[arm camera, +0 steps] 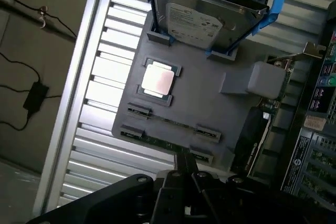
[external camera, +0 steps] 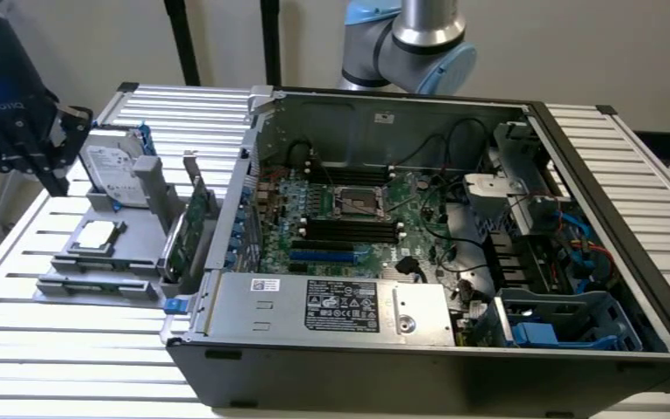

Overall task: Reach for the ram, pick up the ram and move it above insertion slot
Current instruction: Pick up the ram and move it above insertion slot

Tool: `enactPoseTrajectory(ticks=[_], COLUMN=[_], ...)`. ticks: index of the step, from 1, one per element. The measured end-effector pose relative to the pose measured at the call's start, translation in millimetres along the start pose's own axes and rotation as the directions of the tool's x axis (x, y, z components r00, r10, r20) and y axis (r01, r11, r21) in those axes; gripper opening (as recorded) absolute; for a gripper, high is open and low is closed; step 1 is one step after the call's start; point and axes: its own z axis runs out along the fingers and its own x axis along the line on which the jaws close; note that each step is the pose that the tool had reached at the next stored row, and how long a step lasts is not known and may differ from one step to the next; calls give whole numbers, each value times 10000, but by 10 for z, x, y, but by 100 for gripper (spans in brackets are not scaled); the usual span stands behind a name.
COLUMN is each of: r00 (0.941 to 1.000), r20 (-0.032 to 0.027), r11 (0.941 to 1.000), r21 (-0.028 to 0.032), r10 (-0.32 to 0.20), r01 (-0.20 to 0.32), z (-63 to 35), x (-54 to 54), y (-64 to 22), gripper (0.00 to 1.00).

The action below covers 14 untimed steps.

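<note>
fingers (arm camera: pixel 185 167) closed, by 2 ram (arm camera: pixel 160 141), 1 hdd (arm camera: pixel 202 17), 1 cpu (arm camera: pixel 157 81)

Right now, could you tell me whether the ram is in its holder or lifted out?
In its holder: the ram lies flat between clips on the grey tray, the hand apart above it.

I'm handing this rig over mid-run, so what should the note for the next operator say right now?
Gripper: hovering above the grey tray, still well above the ram, not holding it.
Ram: lying in its clips on the tray, beside the open computer case.
Done: the reach is not yet complete.
Left: pick up the ram and carry it above the memory slots inside the case.
</note>
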Motion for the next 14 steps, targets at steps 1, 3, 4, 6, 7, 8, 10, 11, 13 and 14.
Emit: enactPoseTrajectory(ticks=[1, 3, 4, 6, 7, 8, 10, 11, 13, 14], r00=[9998, 9985, 9974, 9941, 9918, 9893, 9835, 9801, 9723, 9677], r20=[-6, -19, -25, -38, -45, -52, -63, -70, -83, -89], r11=[9998, 9985, 9974, 9941, 9918, 9894, 9835, 9801, 9723, 9677], r21=[0, 0, -1, -1, -2, -2, -4, -6, -8, -9], r10=[-181, -545, -724, -1082, -1276, -1455, -1810, -1985, -2337, -2521], r01=[181, 545, 724, 1082, 1276, 1455, 1810, 1985, 2337, 2521], z=[0, 0, 0, 0, 1, 0, 1, 1, 1, 1], x=[0, 0, 0, 0, 0, 0, 0, 0, 0, 0], y=[0, 0, 0, 0, 0, 0, 0, 0, 0, 0], gripper=[11, 11, 11, 11, 11, 11, 11, 11, 11, 11])
